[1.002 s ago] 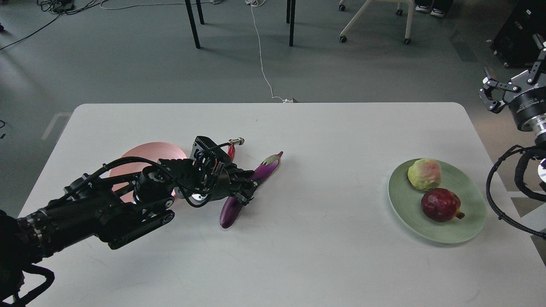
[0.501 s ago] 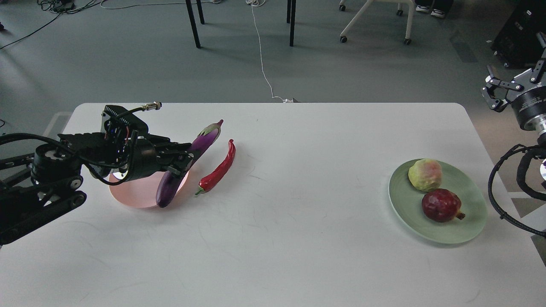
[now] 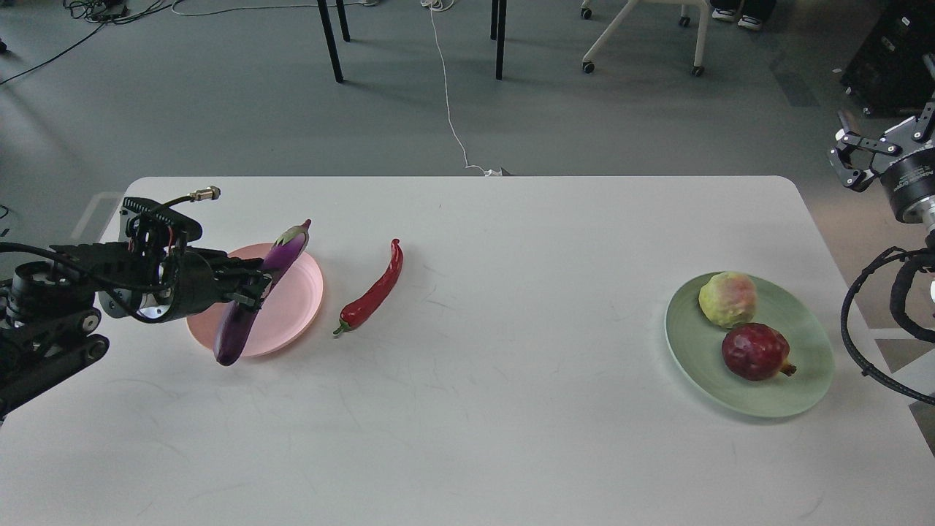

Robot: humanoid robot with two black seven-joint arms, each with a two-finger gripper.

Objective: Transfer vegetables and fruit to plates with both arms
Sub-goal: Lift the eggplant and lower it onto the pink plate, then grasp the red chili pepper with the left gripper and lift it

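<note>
1. White desk [image 3: 467,438] carries two plates, two vegetables, two fruit. You have two arms in view.
2. Pink plate [image 3: 299,299] sits left of centre; green plate [image 3: 796,394] sits near the right edge.
3. Eggplant [image 3: 256,303] is clamped in your left hand [image 3: 248,292], held slantwise over the pink plate, cap end pointing to the far side, blunt end past the plate's near rim. Can't tell if it touches the plate.
4. Red chili [image 3: 374,290] lies flat on the desk just right of the pink plate, apart from its rim, stem toward you.
5. Yellow-green fruit [image 3: 727,299] and pomegranate [image 3: 755,351] both sit on the green plate, close together, fruit on the far side.
6. Your right hand [image 3: 865,157] is off the desk, beyond its far right corner, holding nothing; fingers look apart, but it is small and partly cut by the frame edge.
7. Hidden: left part of the pink plate is behind your left hand and wrist; left arm is cut off at the frame's left edge, and the right arm at the right edge.
8. Room: the desk's middle and near side are bare between the chili and the green plate. The green plate's near rim is close to the desk's right edge.
</note>
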